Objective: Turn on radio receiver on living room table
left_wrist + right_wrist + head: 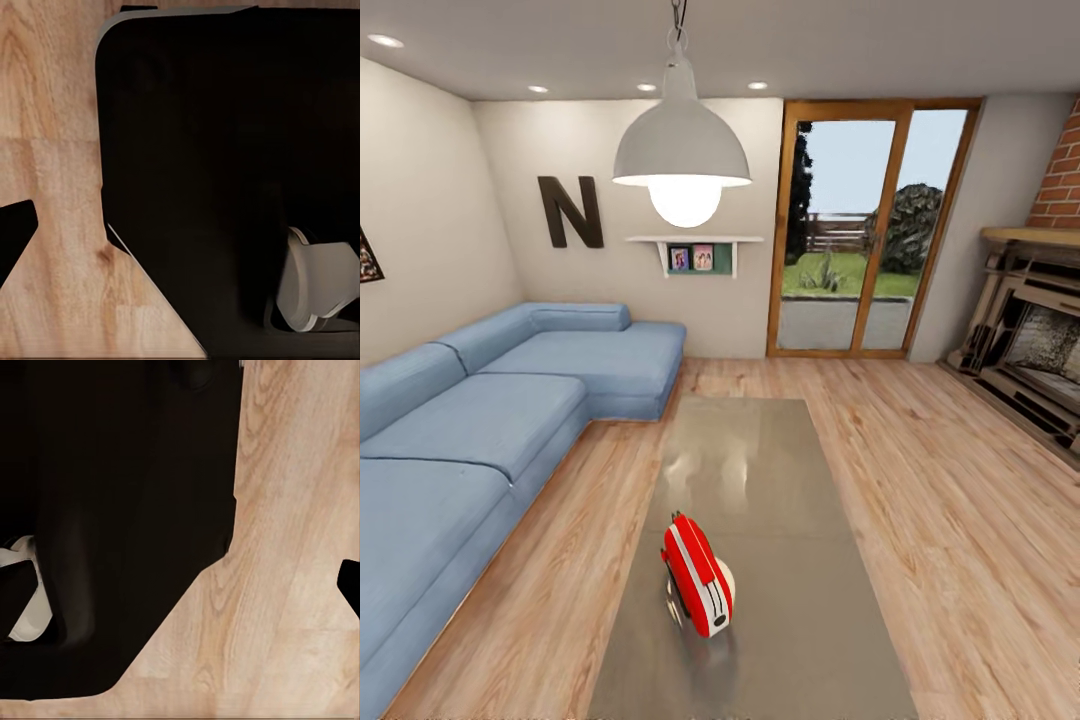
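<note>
The radio receiver (698,577), a bright-red rounded box with white trim, stands on the near half of the table (760,470), a little left of its middle line. Its narrow slotted edge faces me and a round white dial shows on its right side. The table is long, low and glossy grey-brown, and runs away from me across the living room's wood floor. In the left wrist view a dark tip (15,240) pokes in at the frame edge over the floor. Similar dark tips sit at the left and right edges of the right wrist view. Those two are wide apart: the right jaws are open.
A blue L-shaped sofa (480,420) lines the left side. A white pendant lamp (681,150) hangs over the table's far end. Behind are the letter N (570,211), a glass door (870,230) and a fireplace (1030,330). Both wrist views look down at my dark base (225,172) and the floor (300,510).
</note>
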Motion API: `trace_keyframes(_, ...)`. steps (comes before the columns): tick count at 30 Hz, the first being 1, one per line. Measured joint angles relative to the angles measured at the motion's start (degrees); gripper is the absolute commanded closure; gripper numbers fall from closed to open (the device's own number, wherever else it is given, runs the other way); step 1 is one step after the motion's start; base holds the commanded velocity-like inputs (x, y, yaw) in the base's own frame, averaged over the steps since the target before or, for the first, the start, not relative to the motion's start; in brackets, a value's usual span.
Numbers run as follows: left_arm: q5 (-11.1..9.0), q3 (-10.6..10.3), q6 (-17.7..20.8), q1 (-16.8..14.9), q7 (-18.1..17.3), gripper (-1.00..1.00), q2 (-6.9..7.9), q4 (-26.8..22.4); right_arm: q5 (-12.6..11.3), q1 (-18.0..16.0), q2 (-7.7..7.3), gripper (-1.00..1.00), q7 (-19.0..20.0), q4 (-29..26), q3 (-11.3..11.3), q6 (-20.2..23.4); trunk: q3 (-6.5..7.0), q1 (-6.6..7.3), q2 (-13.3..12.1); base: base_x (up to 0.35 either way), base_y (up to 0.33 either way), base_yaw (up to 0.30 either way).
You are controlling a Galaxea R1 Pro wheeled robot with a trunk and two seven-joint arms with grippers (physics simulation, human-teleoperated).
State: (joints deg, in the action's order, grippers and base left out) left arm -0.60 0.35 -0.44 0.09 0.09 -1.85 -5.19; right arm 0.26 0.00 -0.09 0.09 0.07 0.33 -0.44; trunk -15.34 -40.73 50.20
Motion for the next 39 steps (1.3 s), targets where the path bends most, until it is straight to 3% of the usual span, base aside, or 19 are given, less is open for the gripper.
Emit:
trace_keyframes(9,0.0,0.0,0.0,0.0,0.0,-1.0,0.0,0.0,0.0,0.0,0.0,-1.0,0.0,0.0,0.0,0.1,0.9,1.98,-3.6,0.0,0.0,0.0)
trace_keyframes(23,0.1,0.0,0.0,0.0,0.1,-1.0,0.0,-0.1,0.0,0.0,0.08,-1.0,-0.1,0.0,-0.1,0.1,0.8,1.98,-3.6,0.0,0.0,0.0)
trace_keyframes(39,0.1,0.0,0.0,0.0,0.1,-1.0,0.0,-0.1,0.0,0.0,0.0,-1.0,0.0,0.0,0.0,0.0,-0.55,1.98,-3.6,0.0,0.0,0.0)
